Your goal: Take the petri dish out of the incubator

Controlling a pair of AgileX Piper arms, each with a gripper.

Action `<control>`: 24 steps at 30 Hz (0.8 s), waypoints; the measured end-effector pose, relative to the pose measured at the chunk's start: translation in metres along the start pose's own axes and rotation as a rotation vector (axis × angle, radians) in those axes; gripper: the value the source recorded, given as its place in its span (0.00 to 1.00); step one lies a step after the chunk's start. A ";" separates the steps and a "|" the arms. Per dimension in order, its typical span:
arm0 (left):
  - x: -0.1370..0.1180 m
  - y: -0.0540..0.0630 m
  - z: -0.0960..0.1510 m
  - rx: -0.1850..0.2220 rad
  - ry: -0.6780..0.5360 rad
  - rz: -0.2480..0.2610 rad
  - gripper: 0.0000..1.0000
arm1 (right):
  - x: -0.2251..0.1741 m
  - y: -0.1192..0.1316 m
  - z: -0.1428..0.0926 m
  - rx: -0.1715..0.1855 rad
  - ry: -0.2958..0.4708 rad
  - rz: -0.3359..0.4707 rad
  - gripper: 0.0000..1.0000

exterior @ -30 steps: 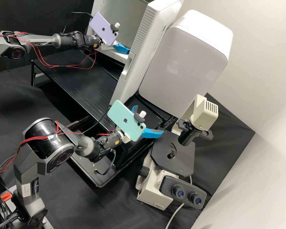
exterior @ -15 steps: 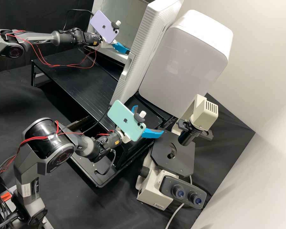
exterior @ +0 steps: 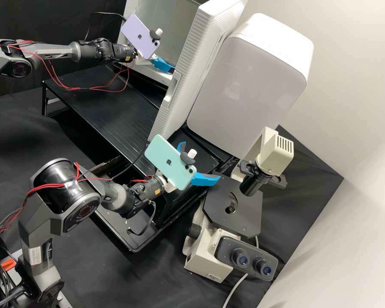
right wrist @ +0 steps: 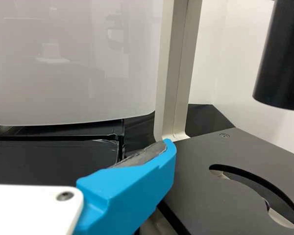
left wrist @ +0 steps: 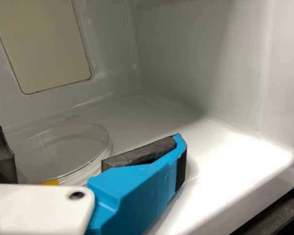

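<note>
The left wrist view looks inside the white incubator (left wrist: 210,73). A clear petri dish (left wrist: 63,149) lies flat on the chamber floor, and what it holds cannot be told. The left gripper (left wrist: 88,147) has its fingers (left wrist: 147,181) released and spread, one on each side of the dish; whether a pad touches it I cannot tell. In the high view this gripper (exterior: 162,65) sits at the incubator's (exterior: 201,42) opening at the far end of the bench (exterior: 115,273). The right gripper (exterior: 199,162) hangs with fingers apart, holding nothing, just beside the microscope (exterior: 226,248). Its wrist view shows one blue finger (right wrist: 137,181) beside the black slotted stage (right wrist: 225,161). A label (exterior: 32,256) on the right arm's base is too small to read.
</note>
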 end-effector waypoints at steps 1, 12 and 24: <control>0.000 0.000 0.000 0.000 0.000 0.000 1.00 | 0.000 0.000 0.000 0.000 0.000 0.000 1.00; 0.000 0.000 0.000 0.000 0.001 0.001 1.00 | 0.000 0.000 0.000 0.000 0.000 0.000 1.00; 0.000 -0.003 -0.004 0.048 0.036 0.060 1.00 | 0.000 0.000 0.000 0.000 0.000 0.000 1.00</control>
